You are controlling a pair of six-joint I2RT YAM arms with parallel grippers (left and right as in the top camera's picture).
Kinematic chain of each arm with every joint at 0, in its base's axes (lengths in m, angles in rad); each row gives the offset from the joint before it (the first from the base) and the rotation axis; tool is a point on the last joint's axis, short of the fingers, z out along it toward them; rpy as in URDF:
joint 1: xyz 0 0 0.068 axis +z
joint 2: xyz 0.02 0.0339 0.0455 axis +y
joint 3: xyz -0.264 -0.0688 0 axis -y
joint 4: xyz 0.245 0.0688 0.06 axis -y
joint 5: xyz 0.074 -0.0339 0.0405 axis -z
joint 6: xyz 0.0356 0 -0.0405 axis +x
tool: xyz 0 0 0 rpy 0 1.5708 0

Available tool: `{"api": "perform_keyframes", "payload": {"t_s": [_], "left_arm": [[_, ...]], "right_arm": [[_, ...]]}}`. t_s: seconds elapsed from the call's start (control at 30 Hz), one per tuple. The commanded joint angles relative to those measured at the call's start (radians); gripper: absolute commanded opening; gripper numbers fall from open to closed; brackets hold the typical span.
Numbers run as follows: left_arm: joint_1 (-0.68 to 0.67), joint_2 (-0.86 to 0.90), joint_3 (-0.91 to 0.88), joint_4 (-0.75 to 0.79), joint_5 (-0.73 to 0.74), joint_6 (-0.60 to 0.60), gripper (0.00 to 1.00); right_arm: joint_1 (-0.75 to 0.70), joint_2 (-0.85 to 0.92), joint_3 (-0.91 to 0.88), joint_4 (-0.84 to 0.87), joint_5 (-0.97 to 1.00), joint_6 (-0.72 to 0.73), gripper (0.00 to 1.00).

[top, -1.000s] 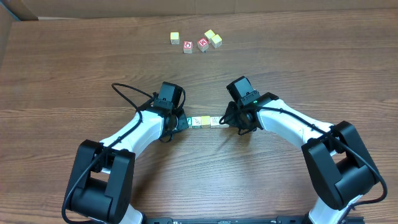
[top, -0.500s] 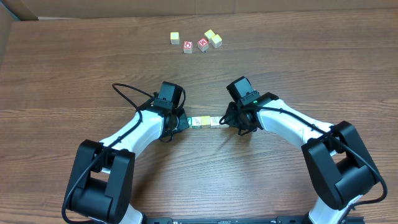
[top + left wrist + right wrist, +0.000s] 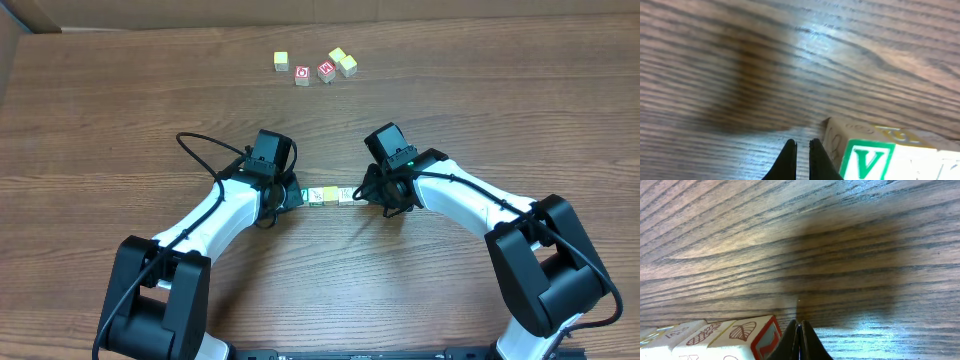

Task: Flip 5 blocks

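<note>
Left claw (image 3: pixel 801 146) (nearly closed) beside block row (image 3: pixel 330 195), right claw (image 3: pixel 799 326) closed.

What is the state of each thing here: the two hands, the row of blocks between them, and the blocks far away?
Left hand: almost shut, holding nothing, beside one end of the row.
Right hand: shut, holding nothing, beside the other end.
Row of blocks: lying side by side on the table.
Far blocks: loose group, away from both hands.
</note>
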Motion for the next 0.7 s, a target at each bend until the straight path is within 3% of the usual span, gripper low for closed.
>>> {"api": "perform_keyframes", "payload": {"t_s": [0.0,0.67], "left_arm": [[-0.002,-0.023,0.023,-0.009,-0.018,0.019,0.04],[-0.002,-0.023,0.023,-0.017,-0.014,0.019,0.04]], "right_arm": [[0.002,0.001,-0.002,-0.001,-0.002,-0.003,0.04],[0.002,0.001,-0.002,0.010,-0.055,-0.003,0.04]]}}
